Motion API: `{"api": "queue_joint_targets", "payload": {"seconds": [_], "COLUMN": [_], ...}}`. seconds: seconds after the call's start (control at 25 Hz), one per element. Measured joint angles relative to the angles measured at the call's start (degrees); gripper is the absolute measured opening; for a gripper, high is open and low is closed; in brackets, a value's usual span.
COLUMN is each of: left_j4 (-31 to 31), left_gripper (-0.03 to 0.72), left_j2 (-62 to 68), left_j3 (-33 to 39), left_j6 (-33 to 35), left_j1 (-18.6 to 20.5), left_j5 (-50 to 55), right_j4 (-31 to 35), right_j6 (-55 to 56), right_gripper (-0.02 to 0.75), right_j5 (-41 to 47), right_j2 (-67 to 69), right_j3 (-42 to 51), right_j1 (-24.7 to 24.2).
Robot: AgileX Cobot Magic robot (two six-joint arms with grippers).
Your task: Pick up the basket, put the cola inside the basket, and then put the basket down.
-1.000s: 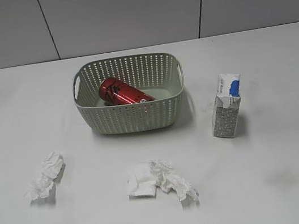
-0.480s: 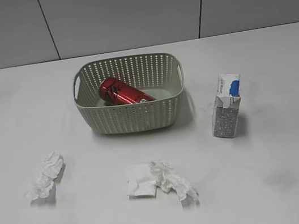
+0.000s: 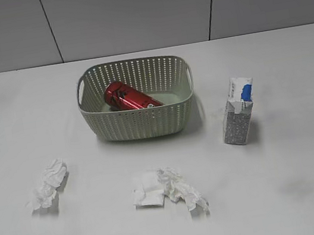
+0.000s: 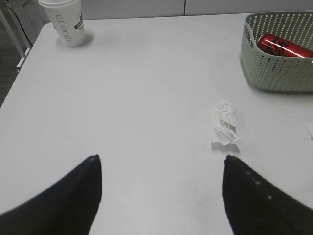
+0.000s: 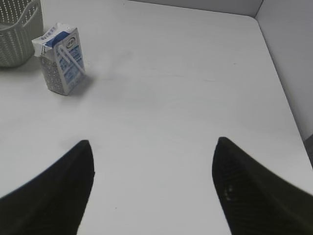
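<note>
**Cola in the basket, basket on the table, both arms back**

Since the cola (image 3: 130,98) already lies on its side inside the basket (image 3: 140,123), and the basket rests flat on the table (image 3: 302,190), the task looks complete or nearly so, and the step in hand is judged to be staying clear. Doing that well means keeping both arms withdrawn and unmoving, so nothing nudges the basket or tips the carton beside it.

Nearest the wrist cameras, the left gripper (image 4: 161,171) hangs over bare table with its two dark fingers spread wide and nothing between them. The right gripper (image 5: 154,156) is likewise spread apart and empty. Neither arm appears in the exterior view.

Counting outward from the near edge of that view:

- Two crumpled tissue clumps: a larger one (image 3: 168,189) near the front centre and a smaller one (image 3: 47,184) to the left, both well apart from the basket.
- One small white-and-blue carton (image 3: 237,111), upright, to the right of the basket and not touching it.
- One sage-green basket, mid-table.
- One red can, leaning across the basket floor, its end toward the back left wall.
- One white paper cup (image 4: 66,22), seen only by the left wrist camera, at the far corner of the table.
</note>
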Motion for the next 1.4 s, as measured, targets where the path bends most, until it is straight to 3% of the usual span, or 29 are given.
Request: {"api": "queue_joint_targets", "payload": {"seconds": [0.4, 0.8, 1.0, 1.4], "left_j4": [-0.92, -0.93, -0.93, -0.93], "left_gripper": [0.563, 0.563, 0.563, 0.563], "left_j2": [0.0, 0.0, 0.0, 0.0], "left_j3": [0.39, 0.39, 0.39, 0.39], "left_j6": [0.06, 0.11, 0.11, 0.16], "left_j1": [0.0, 0.0, 0.0, 0.0], "left_j5": [0.75, 0.75, 0.75, 0.75], "right_j4": [0.0, 0.0, 0.0, 0.0], "right_j6": [0.1, 0.16, 0.16, 0.22], "right_gripper": [0.592, 0.592, 0.592, 0.592], "right_j5": [-0.05, -0.05, -0.05, -0.05], "right_j2": [0.0, 0.0, 0.0, 0.0], "right_j3": [0.0, 0.0, 0.0, 0.0], "right_j1": [5.7, 5.5, 0.6, 0.29]}}
